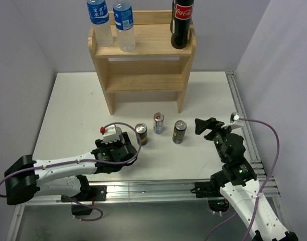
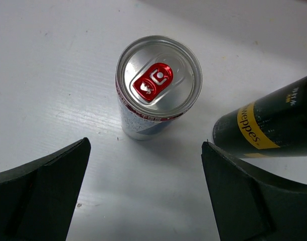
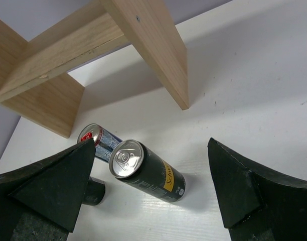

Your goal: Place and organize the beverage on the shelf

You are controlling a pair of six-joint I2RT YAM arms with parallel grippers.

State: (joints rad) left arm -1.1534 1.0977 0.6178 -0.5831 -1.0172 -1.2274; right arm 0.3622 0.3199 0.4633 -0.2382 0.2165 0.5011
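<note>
Left pincer (image 2: 144, 150) and right pincer (image 3: 151, 145) both stand wide open and empty, the cans (image 1: 158, 123) upright on the counter (image 1: 73, 110) before the shelf (image 1: 143, 75), so you appear to be at approach and must next close squarely around one can.

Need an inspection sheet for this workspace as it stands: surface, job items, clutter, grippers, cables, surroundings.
Surface: white table, four cans standing on it in front of the shelf.
Job's things: shelf at the far edge; left water bottle, right water bottle and cola bottle on its top board; nothing seen on the lower board. Left dark can, two silver cans and right dark can upright.
Clutter: nothing seen.
Grippers: left gripper open, empty, near the left dark can; right gripper open, empty.
Cables: left purple cable loops close to the left dark can; right purple cable hangs free.
Surroundings: plain walls; metal rail.
</note>
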